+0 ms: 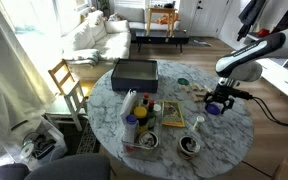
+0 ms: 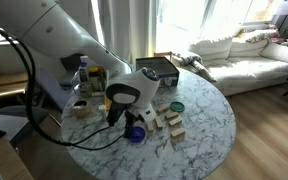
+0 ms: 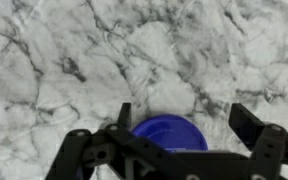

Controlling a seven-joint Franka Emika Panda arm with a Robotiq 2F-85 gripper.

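Observation:
My gripper [image 3: 184, 118] is open and hovers just above a small round blue object [image 3: 169, 135] that lies on the marble table [image 3: 84, 60]. In the wrist view the blue object sits between the two fingers, partly hidden by the gripper body. In both exterior views the gripper [image 1: 218, 102] [image 2: 124, 118] is over the blue object [image 1: 214, 109] [image 2: 136, 132]. Small wooden blocks [image 2: 169, 120] lie close by.
A dark box [image 1: 134, 72] stands at the table's far side. Bottles, jars and bowls [image 1: 144, 115] crowd one side. A green lid [image 2: 177, 106] lies near the blocks. A wooden chair [image 1: 67, 85] and a white sofa [image 1: 94, 35] stand beyond the table.

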